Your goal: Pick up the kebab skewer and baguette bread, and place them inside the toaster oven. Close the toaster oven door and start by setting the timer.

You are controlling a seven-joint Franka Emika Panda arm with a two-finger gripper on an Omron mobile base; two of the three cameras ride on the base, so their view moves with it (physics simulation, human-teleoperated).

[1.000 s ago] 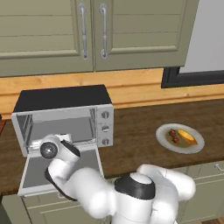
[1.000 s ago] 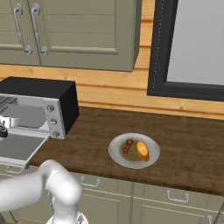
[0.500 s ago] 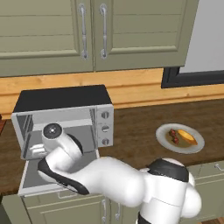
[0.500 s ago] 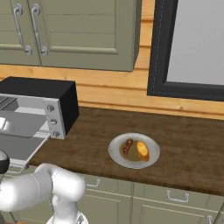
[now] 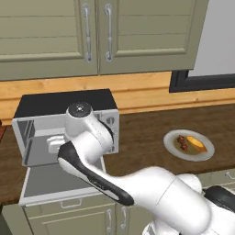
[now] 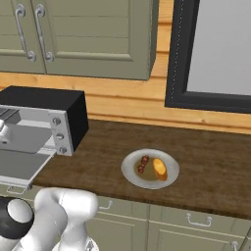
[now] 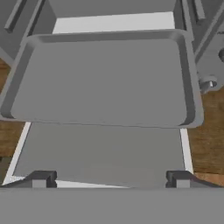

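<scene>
The arm had swung up in front of the toaster oven (image 5: 64, 126), jaws wide and empty over its pulled-out tray (image 7: 105, 78); the kebab skewer (image 6: 143, 164) and baguette bread (image 6: 160, 168) remained on the plate (image 6: 135, 177), right of the oven.

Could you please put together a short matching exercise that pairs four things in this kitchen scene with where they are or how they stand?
Things:
1. kebab skewer
2. baguette bread
3. toaster oven door
4. end effector

States:
A. folded down flat over the counter's front edge
B. open, empty, in front of the oven's pulled-out tray
C. on the plate, on the side nearer the toaster oven
D. on the plate, on the side farther from the toaster oven

Pairs: 1-C, 2-D, 3-A, 4-B
</scene>
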